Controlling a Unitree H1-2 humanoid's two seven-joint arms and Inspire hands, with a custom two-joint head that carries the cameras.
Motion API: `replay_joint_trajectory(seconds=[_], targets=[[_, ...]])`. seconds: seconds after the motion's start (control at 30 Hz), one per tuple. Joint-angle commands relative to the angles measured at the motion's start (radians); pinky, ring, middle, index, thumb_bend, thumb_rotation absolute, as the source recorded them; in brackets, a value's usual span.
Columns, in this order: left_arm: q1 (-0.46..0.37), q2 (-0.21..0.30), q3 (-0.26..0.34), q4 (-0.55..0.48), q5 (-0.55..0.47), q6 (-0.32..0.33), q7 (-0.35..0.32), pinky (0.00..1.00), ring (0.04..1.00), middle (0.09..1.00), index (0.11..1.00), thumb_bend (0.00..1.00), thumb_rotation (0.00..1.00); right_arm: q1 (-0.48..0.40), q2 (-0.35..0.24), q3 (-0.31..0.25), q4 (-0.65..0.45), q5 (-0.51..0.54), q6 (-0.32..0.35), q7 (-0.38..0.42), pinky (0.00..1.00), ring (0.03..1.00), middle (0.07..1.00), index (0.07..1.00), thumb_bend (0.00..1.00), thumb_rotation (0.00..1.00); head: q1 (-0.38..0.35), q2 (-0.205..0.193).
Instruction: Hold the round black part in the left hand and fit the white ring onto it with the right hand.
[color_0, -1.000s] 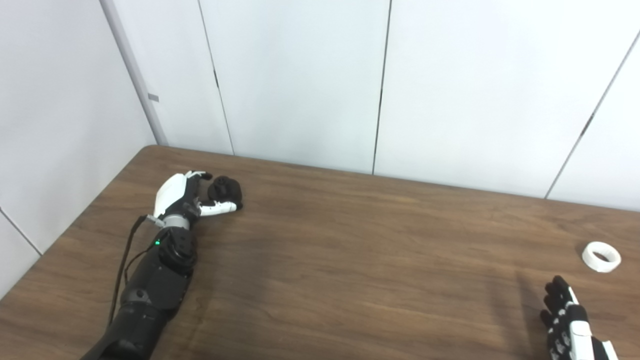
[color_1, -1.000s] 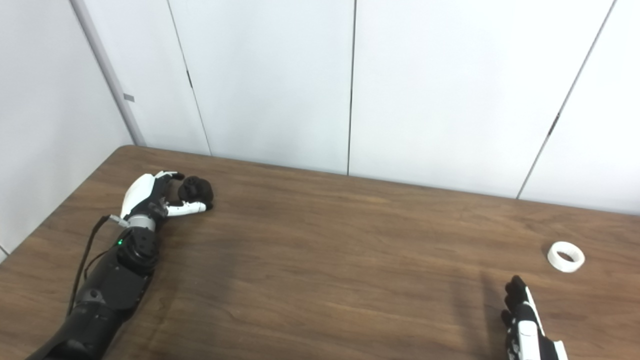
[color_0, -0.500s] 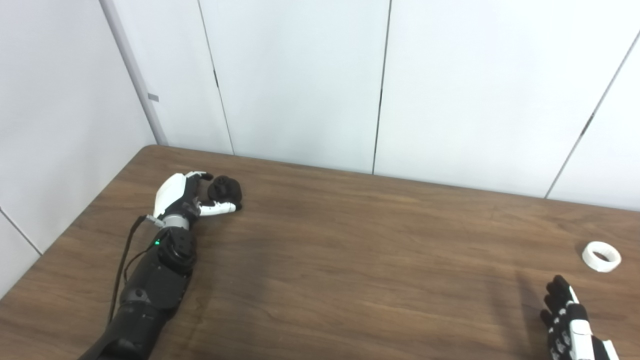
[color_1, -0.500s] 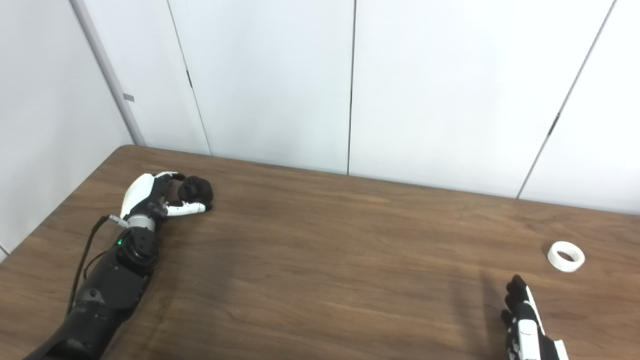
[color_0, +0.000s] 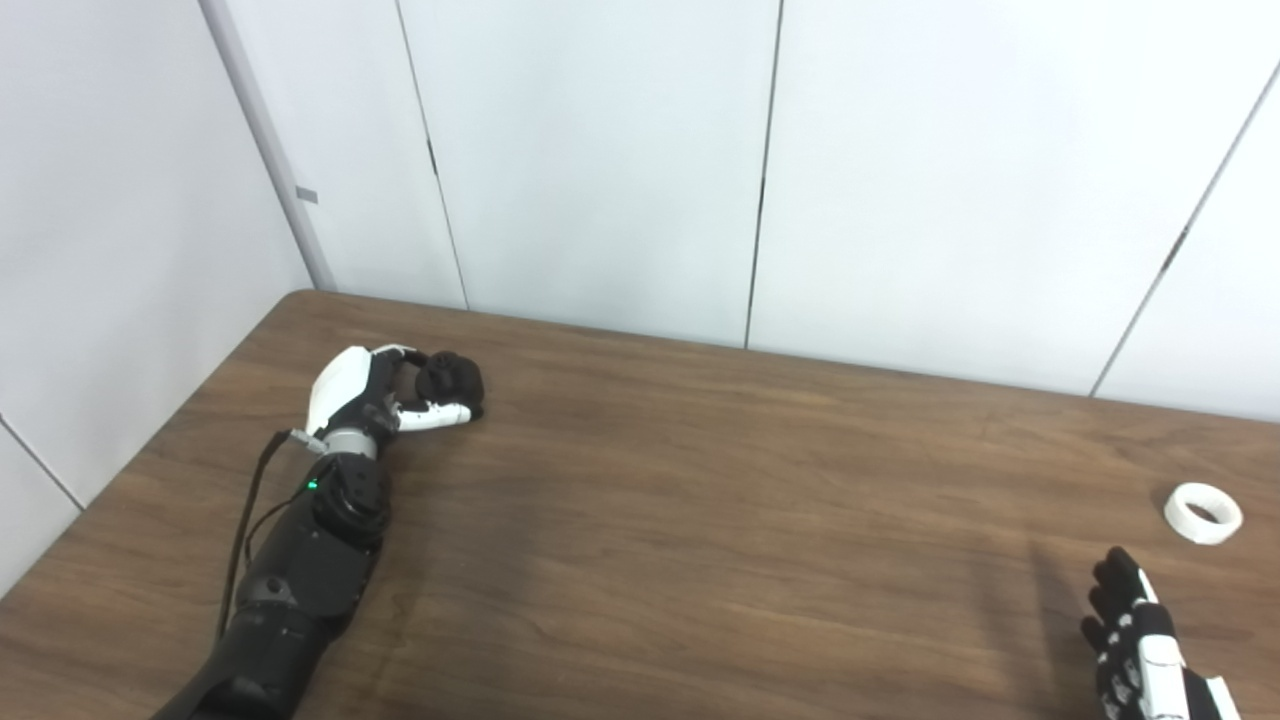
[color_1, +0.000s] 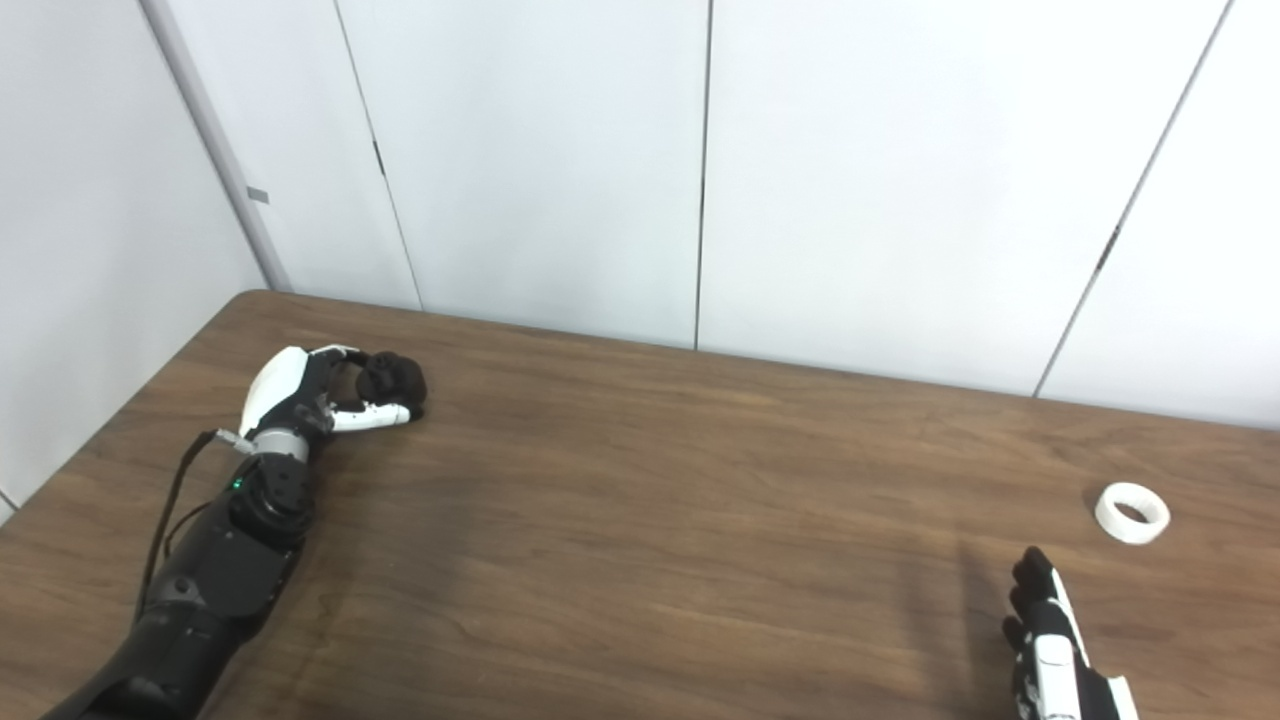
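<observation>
On a wooden table (color_0: 700, 520), the left hand (color_0: 375, 395) cups the round black part (color_0: 448, 378) while the white ring (color_0: 1202, 513) lies just beyond the empty, loosely spread right hand (color_0: 1135, 645).

Bare tabletop (color_0: 700, 520) lies between the left hand (color_0: 375, 395) at the far left and the right hand (color_0: 1135, 645) at the near right. The ring (color_0: 1202, 513) lies apart beyond the right hand, unobstructed. The wall (color_0: 600, 160) closes the far edge.

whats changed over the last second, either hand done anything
The left hand has closed its fingers a little tighter around the round black part, which sits on the table. The right hand and white ring stayed put.
</observation>
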Motion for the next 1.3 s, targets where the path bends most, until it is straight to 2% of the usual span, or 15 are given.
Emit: replay_joint_trajectory(seconds=[0.0, 0.27, 0.47, 0.93, 1.27], targets=[[-0.020, 0.026, -0.003, -0.009, -0.012, -0.020, -0.007, 1.00, 0.985, 0.902, 0.721, 0.93, 0.29, 0.053, 0.000, 0.004, -0.035, 0.001, -0.012, -0.007, 1.00, 1.000, 0.987, 0.990, 0.33, 1.00, 0.000, 0.002], [-0.027, 0.023, -0.008, 0.010, -0.022, -0.028, 0.001, 1.00, 0.970, 0.885, 0.685, 0.92, 0.25, 0.050, -0.001, 0.010, -0.037, -0.010, -0.010, -0.011, 1.00, 1.000, 0.984, 0.993, 0.32, 1.00, -0.004, -0.001], [-0.031, 0.023, -0.018, 0.020, -0.016, -0.045, 0.008, 1.00, 0.965, 0.882, 0.696, 0.93, 0.26, 0.052, -0.004, 0.012, -0.040, -0.010, -0.016, -0.010, 1.00, 1.000, 0.989, 0.997, 0.31, 1.00, -0.005, 0.000], [-0.037, 0.020, -0.038, 0.014, -0.011, -0.027, 0.010, 1.00, 0.972, 0.897, 0.755, 0.92, 0.27, 0.054, -0.002, 0.014, -0.045, -0.020, -0.017, -0.016, 1.00, 1.000, 0.983, 0.989, 0.29, 1.00, -0.005, 0.001], [-0.039, 0.018, -0.040, 0.023, -0.023, -0.036, 0.013, 1.00, 0.971, 0.893, 0.727, 0.91, 0.25, 0.055, -0.002, 0.015, -0.054, -0.021, -0.007, -0.013, 1.00, 1.000, 0.987, 0.991, 0.29, 1.00, -0.006, 0.005]])
